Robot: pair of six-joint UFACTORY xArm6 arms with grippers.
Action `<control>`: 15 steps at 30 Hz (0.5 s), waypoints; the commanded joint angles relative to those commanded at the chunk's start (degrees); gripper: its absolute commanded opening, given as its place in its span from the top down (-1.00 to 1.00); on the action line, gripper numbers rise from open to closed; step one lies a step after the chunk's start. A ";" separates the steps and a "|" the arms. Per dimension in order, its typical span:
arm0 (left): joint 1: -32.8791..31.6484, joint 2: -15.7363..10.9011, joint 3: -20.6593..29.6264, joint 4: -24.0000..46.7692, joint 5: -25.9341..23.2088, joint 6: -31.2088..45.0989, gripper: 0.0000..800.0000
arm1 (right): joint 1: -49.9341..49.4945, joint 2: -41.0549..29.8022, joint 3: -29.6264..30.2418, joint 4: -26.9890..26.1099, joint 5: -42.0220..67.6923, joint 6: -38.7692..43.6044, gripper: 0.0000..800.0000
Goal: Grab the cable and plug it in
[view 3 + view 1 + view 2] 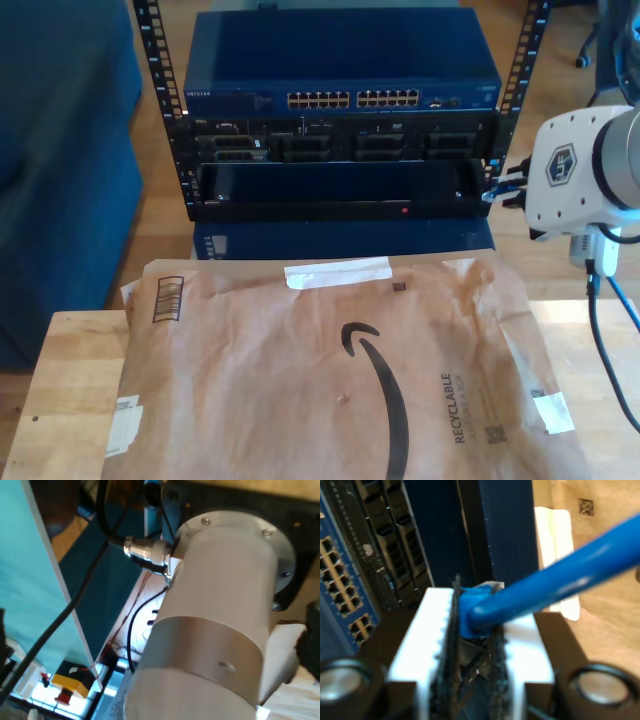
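The cable (560,575) is bright blue and runs off slantwise from my second gripper (474,611), which is shut on it just behind its end. The plug itself is hidden between the white fingers (427,630) and their black pads. Beyond the gripper stands the blue network switch (337,580) with its rows of ports. In the exterior view the same switch (340,75) tops the rack, and an arm's white housing (565,170) hangs at that view's right, level with the rack's end. A white block with a dark rough pad (307,637) may belong to my first gripper; its state is unclear.
A large brown paper mailer (330,370) covers the wooden table (70,400) in front of the rack. Black server units (340,140) sit under the switch. A thick grey-white arm link (215,620) with a metal connector (147,552) and dark cables crosses the first wrist view.
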 joint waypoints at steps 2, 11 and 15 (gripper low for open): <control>1.05 -0.35 2.20 -0.09 -1.14 0.00 -0.99 | 0.00 -0.62 0.79 0.00 0.00 0.00 1.00; 7.03 -1.58 10.90 0.00 -9.67 2.11 -0.99 | 0.00 -1.67 3.08 0.00 0.00 0.00 1.00; 8.88 -1.67 12.92 -0.09 -11.69 3.60 -0.99 | 0.00 -1.76 4.04 0.09 -0.09 0.00 1.00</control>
